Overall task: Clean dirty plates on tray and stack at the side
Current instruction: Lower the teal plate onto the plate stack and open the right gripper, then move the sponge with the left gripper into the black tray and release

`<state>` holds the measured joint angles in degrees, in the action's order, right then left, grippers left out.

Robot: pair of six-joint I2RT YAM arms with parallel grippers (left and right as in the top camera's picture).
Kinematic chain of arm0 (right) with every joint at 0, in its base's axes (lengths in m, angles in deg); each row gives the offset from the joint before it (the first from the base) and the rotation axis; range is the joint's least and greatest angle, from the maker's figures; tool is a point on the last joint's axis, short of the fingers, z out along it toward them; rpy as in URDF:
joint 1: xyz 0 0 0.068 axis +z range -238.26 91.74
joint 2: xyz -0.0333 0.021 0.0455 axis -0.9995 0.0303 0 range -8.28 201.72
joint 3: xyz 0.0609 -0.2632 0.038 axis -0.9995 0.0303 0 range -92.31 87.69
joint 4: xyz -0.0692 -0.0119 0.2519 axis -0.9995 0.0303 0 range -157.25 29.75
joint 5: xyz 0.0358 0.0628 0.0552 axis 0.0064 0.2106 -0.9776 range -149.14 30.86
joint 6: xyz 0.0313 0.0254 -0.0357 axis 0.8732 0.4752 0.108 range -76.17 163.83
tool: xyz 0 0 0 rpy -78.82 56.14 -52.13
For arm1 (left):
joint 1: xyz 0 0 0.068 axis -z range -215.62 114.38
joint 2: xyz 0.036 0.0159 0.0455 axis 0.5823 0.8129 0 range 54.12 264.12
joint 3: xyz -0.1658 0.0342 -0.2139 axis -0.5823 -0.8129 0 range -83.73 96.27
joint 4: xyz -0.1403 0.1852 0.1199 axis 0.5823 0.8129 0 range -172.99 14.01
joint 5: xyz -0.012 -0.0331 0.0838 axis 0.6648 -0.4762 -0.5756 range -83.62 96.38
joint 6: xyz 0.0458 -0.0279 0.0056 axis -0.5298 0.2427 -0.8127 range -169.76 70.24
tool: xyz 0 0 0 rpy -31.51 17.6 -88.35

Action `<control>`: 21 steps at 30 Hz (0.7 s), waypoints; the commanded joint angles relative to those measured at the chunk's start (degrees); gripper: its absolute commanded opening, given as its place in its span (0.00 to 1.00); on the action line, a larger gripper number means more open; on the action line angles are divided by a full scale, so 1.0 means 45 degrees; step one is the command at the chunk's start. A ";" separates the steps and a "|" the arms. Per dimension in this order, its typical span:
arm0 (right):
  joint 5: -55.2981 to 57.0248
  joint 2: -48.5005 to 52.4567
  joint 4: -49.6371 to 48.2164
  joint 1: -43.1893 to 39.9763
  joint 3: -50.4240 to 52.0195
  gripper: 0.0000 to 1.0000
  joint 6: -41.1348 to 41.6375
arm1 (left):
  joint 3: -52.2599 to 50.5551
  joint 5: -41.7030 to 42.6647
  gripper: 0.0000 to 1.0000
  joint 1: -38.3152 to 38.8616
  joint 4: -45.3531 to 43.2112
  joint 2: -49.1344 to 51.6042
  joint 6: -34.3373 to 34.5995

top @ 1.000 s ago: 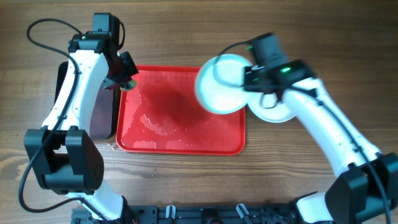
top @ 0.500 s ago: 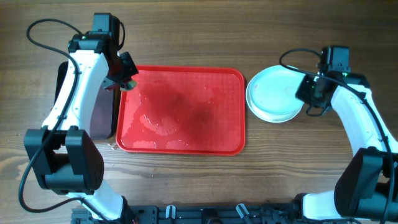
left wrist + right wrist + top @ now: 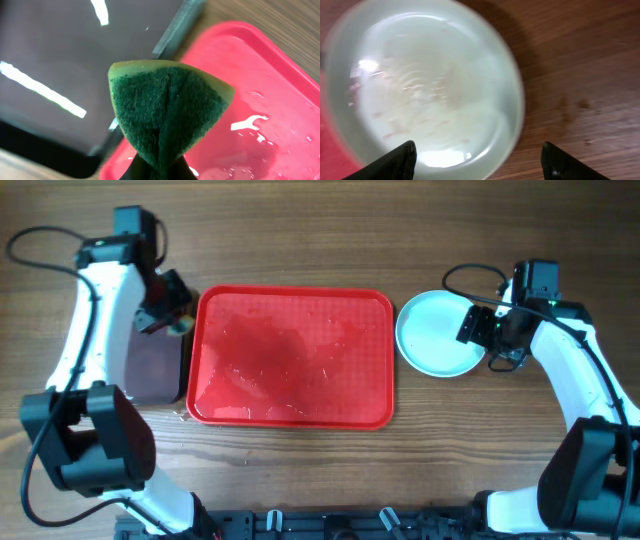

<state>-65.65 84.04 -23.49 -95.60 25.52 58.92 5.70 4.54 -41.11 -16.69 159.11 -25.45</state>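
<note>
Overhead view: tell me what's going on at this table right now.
The left end effector pinches a green sponge above the edge where the black tray meets the red tray. The red tray is wet and holds no plates. A pale turquoise plate sits on the table right of the red tray; whether others lie under it is unclear. The right end effector hovers open over it, gripping nothing.

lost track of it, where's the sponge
Overhead view, far left: the sponge is pinched in the left gripper, over the gap between the black tray and the red tray.
</note>
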 commanded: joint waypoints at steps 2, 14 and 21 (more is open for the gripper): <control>-0.1914 -0.1020 0.0287 0.0801 -0.1243 0.80 -0.0670 | 0.0087 0.0000 0.04 -0.1263 0.0476 -0.0311 -0.0015; -0.1865 -0.1452 -0.0223 0.3070 -0.1282 0.81 -0.0636 | -0.3551 -0.0379 0.11 -0.2380 -0.2929 -0.0155 0.0078; -0.1865 -0.1452 -0.0049 0.3104 -0.1282 0.81 -0.0675 | -0.3847 -0.0510 1.00 -0.2429 -0.4022 -0.0189 0.0078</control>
<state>-73.27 77.96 -23.99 -81.87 20.78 56.95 -12.12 3.18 -51.67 -34.20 159.07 -25.29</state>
